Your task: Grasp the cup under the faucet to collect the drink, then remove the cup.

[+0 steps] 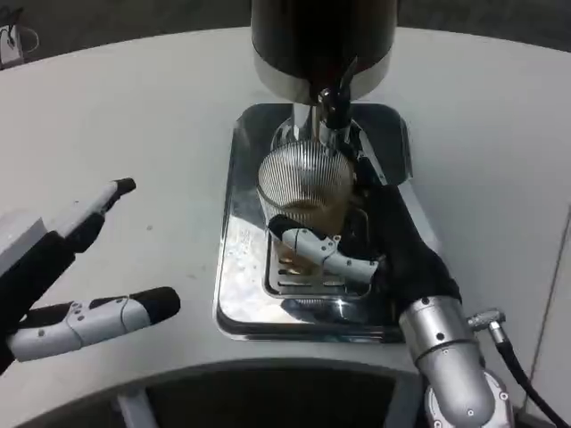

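A ribbed clear glass cup (304, 185) with amber drink in its lower part is held by my right hand (370, 245), whose fingers wrap its base from the right. The cup is under the black faucet spout (334, 100) of the dark dispenser (321, 40), a little left of it, above the drip grate of the shiny metal tray (239, 294). Whether the cup touches the grate I cannot tell. My left hand (76, 281) hovers open over the white table at the lower left, apart from the tray.
The dispenser body stands at the back of the tray and blocks the way behind the cup. White table (143, 116) stretches to the left and right of the tray. The table's curved front edge (268, 370) runs along the bottom.
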### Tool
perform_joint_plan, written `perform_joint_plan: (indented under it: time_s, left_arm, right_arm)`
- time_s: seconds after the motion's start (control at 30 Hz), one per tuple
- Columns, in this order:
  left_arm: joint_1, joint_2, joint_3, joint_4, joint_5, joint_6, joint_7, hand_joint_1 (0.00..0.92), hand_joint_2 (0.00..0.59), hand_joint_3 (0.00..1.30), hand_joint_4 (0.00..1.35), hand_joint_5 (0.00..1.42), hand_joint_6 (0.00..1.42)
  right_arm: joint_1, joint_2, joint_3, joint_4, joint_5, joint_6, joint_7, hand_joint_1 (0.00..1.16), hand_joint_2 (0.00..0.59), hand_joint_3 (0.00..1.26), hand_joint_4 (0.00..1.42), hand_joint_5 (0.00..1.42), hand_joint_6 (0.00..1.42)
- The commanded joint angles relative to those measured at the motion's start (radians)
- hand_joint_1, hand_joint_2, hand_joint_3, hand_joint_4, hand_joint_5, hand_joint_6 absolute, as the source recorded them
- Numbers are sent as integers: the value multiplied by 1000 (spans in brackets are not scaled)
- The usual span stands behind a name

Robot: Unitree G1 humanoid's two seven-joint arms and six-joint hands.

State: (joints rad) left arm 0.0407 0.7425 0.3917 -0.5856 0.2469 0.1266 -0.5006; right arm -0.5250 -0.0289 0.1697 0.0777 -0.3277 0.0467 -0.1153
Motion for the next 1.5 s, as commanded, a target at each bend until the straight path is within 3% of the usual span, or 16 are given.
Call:
perform_joint_plan:
  time_s: [0.03, 0.4, 0.77, 1.33, 1.5]
  left_arm:
    - [-8, 23, -14, 18, 12, 6, -8, 0, 0, 0, 0, 0, 134]
    - [-19, 42, -26, 55, 6, 0, -9, 0, 0, 0, 0, 0, 126]
    - [-6, 43, -26, 55, 9, 4, -14, 0, 0, 0, 0, 0, 147]
    - [21, 58, -9, 41, 1, 9, -43, 0, 0, 0, 0, 0, 153]
    - [27, 57, -4, 40, 0, 9, -48, 0, 1, 0, 0, 0, 154]
  right_arm:
    - [-29, 17, 12, 32, -5, -4, -5, 782, 224, 0, 92, 160, 110]
    - [-9, 29, 28, 28, -8, -11, -7, 773, 220, 75, 173, 233, 143]
    - [38, 59, 45, 13, -1, -64, -39, 778, 224, 156, 220, 308, 178]
    - [52, 141, 63, 65, -40, -99, -179, 846, 220, 304, 365, 459, 468]
    - [63, 161, 58, 71, -60, -108, -242, 867, 219, 385, 478, 591, 692]
